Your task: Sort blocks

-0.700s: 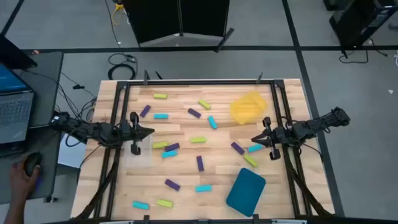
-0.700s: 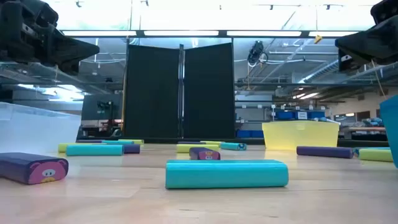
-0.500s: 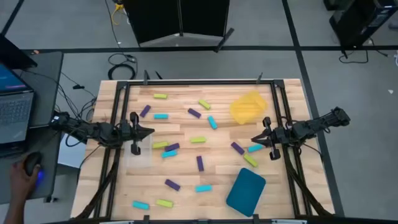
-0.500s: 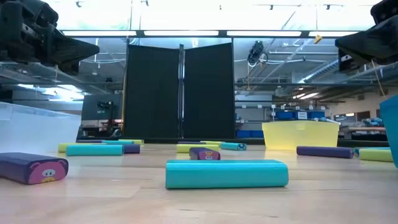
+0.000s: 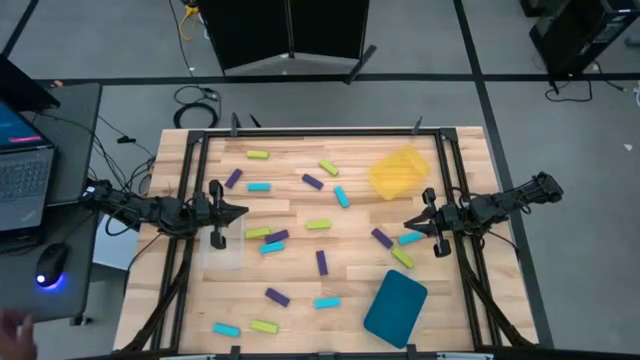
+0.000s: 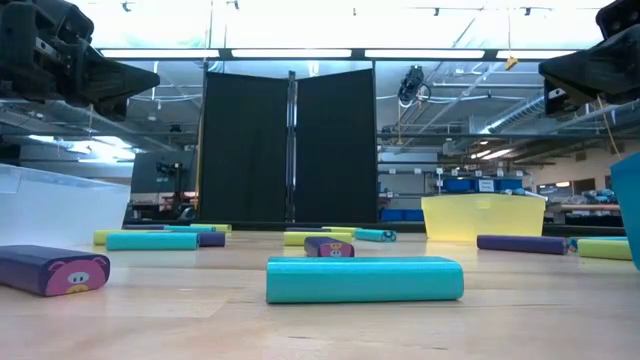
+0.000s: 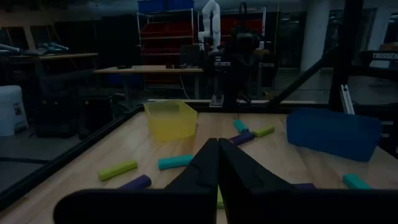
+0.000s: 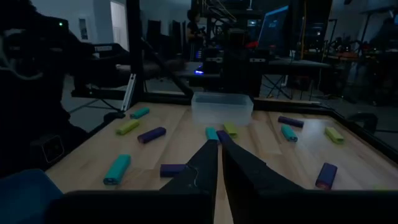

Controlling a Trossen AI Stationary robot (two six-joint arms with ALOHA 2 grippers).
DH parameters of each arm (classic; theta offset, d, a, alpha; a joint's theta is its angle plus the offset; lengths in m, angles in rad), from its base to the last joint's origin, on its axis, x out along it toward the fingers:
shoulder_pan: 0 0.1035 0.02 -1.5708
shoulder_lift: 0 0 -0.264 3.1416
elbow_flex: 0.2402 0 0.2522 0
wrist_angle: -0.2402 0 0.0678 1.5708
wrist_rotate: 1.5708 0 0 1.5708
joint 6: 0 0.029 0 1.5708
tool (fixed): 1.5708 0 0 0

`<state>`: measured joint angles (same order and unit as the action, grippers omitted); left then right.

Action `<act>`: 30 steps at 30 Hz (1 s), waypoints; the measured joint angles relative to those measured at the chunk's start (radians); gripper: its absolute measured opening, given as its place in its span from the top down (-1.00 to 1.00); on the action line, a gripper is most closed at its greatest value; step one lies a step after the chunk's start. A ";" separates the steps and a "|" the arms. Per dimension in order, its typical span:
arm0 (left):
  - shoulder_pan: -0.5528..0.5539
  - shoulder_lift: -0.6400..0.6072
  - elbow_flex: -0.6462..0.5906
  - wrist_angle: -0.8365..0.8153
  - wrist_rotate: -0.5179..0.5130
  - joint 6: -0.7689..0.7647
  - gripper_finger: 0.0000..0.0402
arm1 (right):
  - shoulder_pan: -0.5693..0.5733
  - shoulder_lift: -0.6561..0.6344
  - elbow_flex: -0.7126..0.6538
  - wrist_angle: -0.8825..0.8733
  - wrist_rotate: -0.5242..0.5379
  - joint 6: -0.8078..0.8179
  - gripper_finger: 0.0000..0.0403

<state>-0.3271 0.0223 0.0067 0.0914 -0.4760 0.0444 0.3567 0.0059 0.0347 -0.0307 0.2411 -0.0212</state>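
Purple, cyan-blue and yellow-green blocks lie flat and scattered over the wooden table, among them a cyan one [image 5: 259, 186], a green one [image 5: 318, 225] and a purple one [image 5: 321, 262]. My left gripper [image 5: 242, 211] hovers shut above the table's left side, next to the clear tray [image 5: 225, 243], pointing toward the right. My right gripper [image 5: 408, 223] hovers shut on the right side, pointing left, high above the blocks near it. In each wrist view the fingers meet at their tips: left gripper [image 7: 217, 142], right gripper [image 8: 217, 142]. Neither holds anything.
A yellow tray [image 5: 400, 172] stands at the far right and a teal tray [image 5: 396, 306] at the near right. Black frame rails run along the table's left and right sides. In the low view a cyan block [image 6: 364, 279] and a purple block [image 6: 52, 270] lie nearest.
Both arms have kept still and no block has moved. Beside the table's left edge, a person's hand has drawn back from the computer mouse toward the near side.
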 joint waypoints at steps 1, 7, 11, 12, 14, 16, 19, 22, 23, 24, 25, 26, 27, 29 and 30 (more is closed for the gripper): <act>0.000 0.000 0.000 0.000 0.000 0.000 0.94 | 0.000 0.000 0.000 0.000 0.000 0.000 0.82; 0.000 0.000 0.000 0.000 0.000 0.000 0.94 | 0.000 0.000 0.000 0.000 0.000 0.000 0.82; 0.000 0.000 0.000 0.000 0.000 0.000 0.94 | 0.000 0.000 -0.001 0.009 0.001 -0.132 0.82; 0.000 0.000 0.000 0.000 0.000 0.000 0.94 | 0.000 0.000 -0.001 0.015 0.000 -0.164 0.82; 0.000 0.000 0.000 0.000 0.000 0.000 0.94 | 0.000 0.000 -0.002 0.048 0.000 -0.200 0.82; 0.000 0.000 0.000 0.000 0.000 0.000 0.94 | -0.001 0.002 -0.003 0.154 0.007 -0.268 0.82; 0.000 0.000 0.000 0.000 0.000 0.000 0.94 | -0.011 -0.001 -0.001 0.430 0.043 -0.275 0.82; 0.000 0.000 0.000 0.000 0.000 0.000 0.94 | -0.026 0.000 0.000 0.623 0.162 -0.273 0.82; 0.000 0.000 0.000 0.000 0.000 0.000 0.94 | -0.031 0.000 0.000 0.674 0.218 -0.258 0.82; 0.000 0.000 0.000 0.000 0.000 0.000 0.94 | -0.037 0.000 0.000 0.720 0.274 -0.229 0.82; 0.000 0.000 0.000 0.000 0.000 0.000 0.94 | -0.043 0.000 0.000 0.748 0.331 -0.184 0.82; 0.000 0.000 0.000 0.000 0.000 0.000 0.94 | -0.050 0.000 0.000 0.751 0.382 -0.127 0.82; 0.000 0.000 0.000 0.000 0.000 0.000 0.94 | -0.056 0.000 0.000 0.731 0.420 -0.073 0.82; 0.000 0.000 0.000 0.001 0.000 0.000 0.94 | -0.062 0.004 0.001 0.618 0.444 0.019 0.82; 0.000 0.000 0.000 0.002 0.000 0.000 0.94 | -0.064 0.012 0.006 0.521 0.444 0.079 0.82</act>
<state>-0.3275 0.0221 0.0069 0.0931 -0.4763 0.0446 0.2924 0.0180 0.0407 0.4906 0.6852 0.0575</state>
